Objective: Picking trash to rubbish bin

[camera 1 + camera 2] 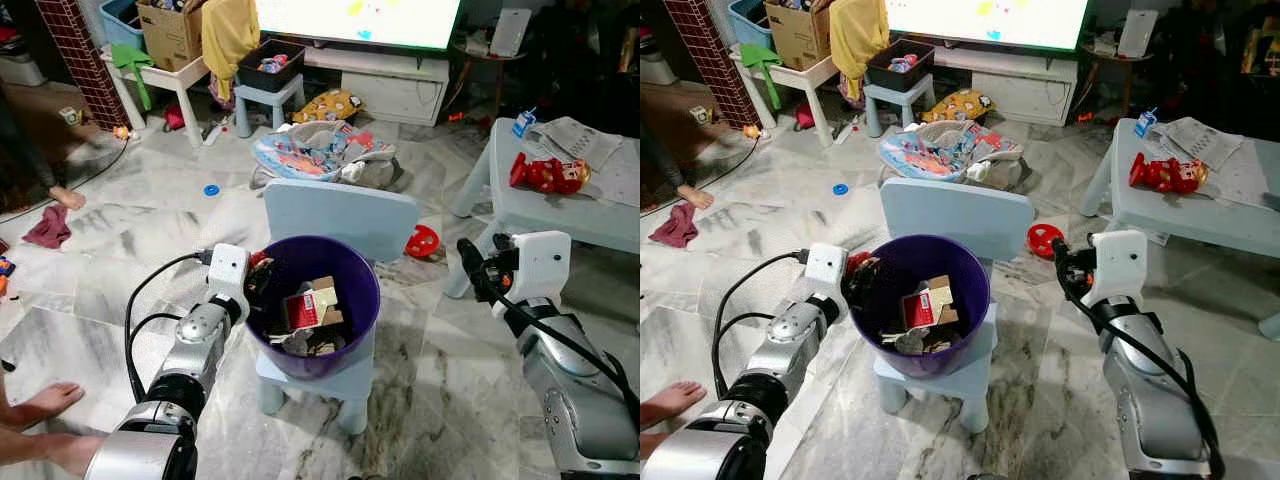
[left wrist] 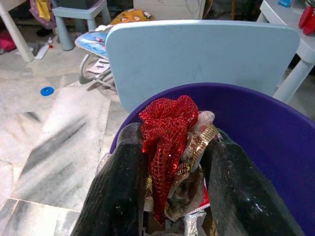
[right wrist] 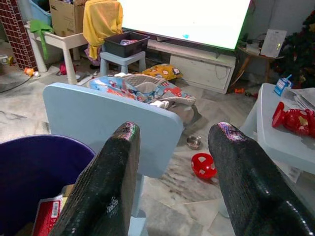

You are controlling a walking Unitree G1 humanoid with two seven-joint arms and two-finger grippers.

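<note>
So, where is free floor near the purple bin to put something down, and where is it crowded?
Bare marble lies left of the purple bin, between the left gripper and the blue ring, and in front of the blue chair, toward the right gripper. It is crowded behind the chair, around the baby bouncer, and inside the bin.

You've got a purple bin (image 1: pixel 355 300) upright on the light-blue chair (image 1: pixel 340 215) seat, w/ red carton (image 1: pixel 300 311) + cardboard scraps inside. Crumpled red mesh & gold foil trash (image 2: pixel 170 135) sits pinched btwn left gripper (image 2: pixel 172 196) fingers, at bin's left rim.
</note>
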